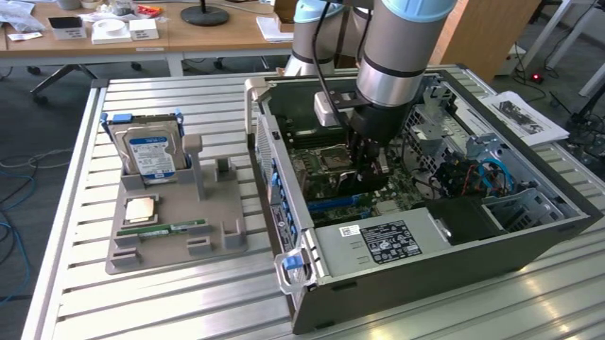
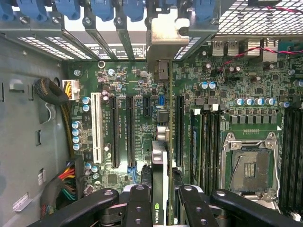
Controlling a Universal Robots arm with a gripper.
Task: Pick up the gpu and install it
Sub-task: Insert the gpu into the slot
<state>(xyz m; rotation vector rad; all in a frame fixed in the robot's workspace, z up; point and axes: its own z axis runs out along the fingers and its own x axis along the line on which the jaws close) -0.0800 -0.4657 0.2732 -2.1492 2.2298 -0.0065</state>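
**gpu [image 2: 160, 156] held inside case [image 1: 444, 262]**

I see the gripper [image 2: 163, 201] clamped narrow on the card, which is edge-on over the motherboard [image 2: 236, 85] with black slots [image 2: 116, 130] on either side. Its silver bracket [image 2: 164, 33] meets the rear wall among blue latches [image 2: 102, 7]. There's a logo mark on the card edge; other labels are unreadable. The blue-labelled hard drive [image 1: 151, 152] stands outside on the table [image 1: 189, 297].

This looks like a robotics lab or test workshop. An industrial robot arm [image 1: 397, 57] reaches into an opened computer case [image 1: 454, 262] on a slatted aluminium bench [image 1: 170, 304], and a grey parts fixture [image 1: 175, 244] lies at nine o'clock from the case. Cluttered wooden office desks [image 1: 217, 39] stand behind at eleven o'clock.
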